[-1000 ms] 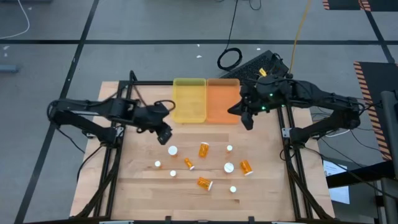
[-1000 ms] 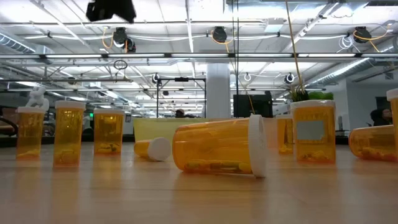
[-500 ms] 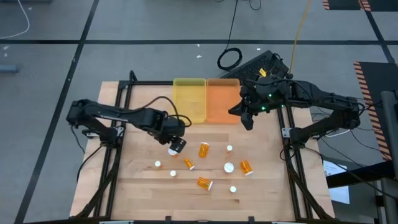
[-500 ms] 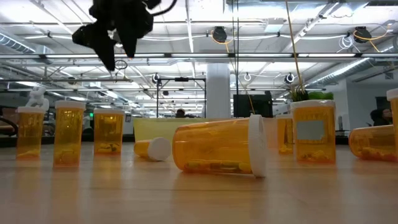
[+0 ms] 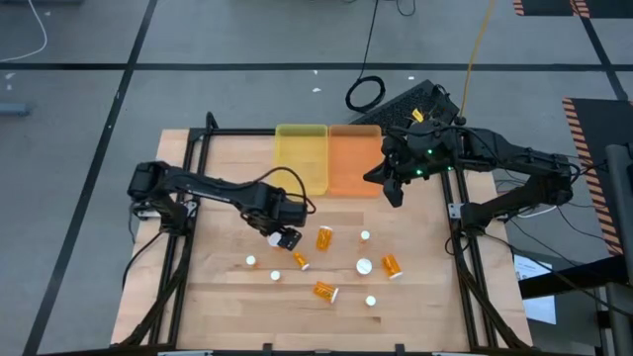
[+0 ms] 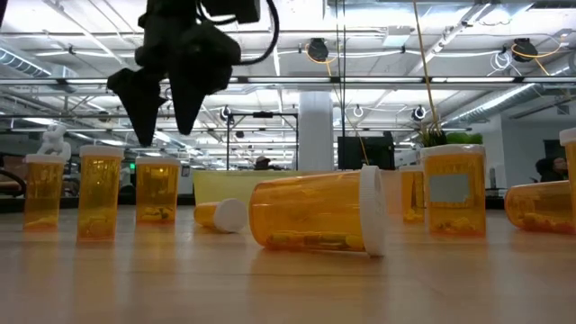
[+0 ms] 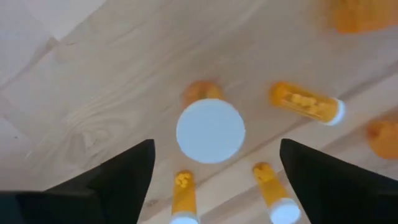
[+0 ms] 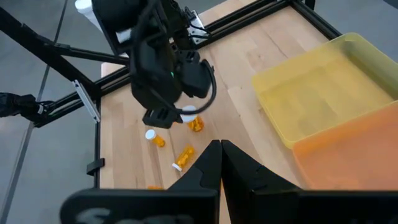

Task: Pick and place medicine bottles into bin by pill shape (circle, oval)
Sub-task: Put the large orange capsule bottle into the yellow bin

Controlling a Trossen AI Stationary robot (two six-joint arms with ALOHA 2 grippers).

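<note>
Several orange medicine bottles with white caps are spread over the wooden table; some stand upright (image 5: pixel 365 265), others lie on their sides (image 5: pixel 324 237) (image 6: pixel 315 211). My left gripper (image 5: pixel 284 237) hangs open over one upright bottle. In the left wrist view that bottle's white cap (image 7: pixel 210 131) shows between the two fingers, below them and untouched. In the low view the gripper (image 6: pixel 165 117) points down above the bottles. My right gripper (image 5: pixel 393 188) hovers shut and empty at the right side of the orange bin (image 5: pixel 354 163). The yellow bin (image 5: pixel 302 158) stands beside it.
Two lying bottles (image 7: pixel 305 102) (image 5: pixel 300 260) are close to the left gripper. Other bottles (image 5: pixel 392 265) (image 5: pixel 324 290) lie toward the near right. Black frame rails (image 5: pixel 183 257) run along both table sides. Bare wood lies between the bins and the bottles.
My left gripper has moved toward the table's right and near edges and come down, ending over the upright bottle near the table's middle. The bottles have stayed in place.
</note>
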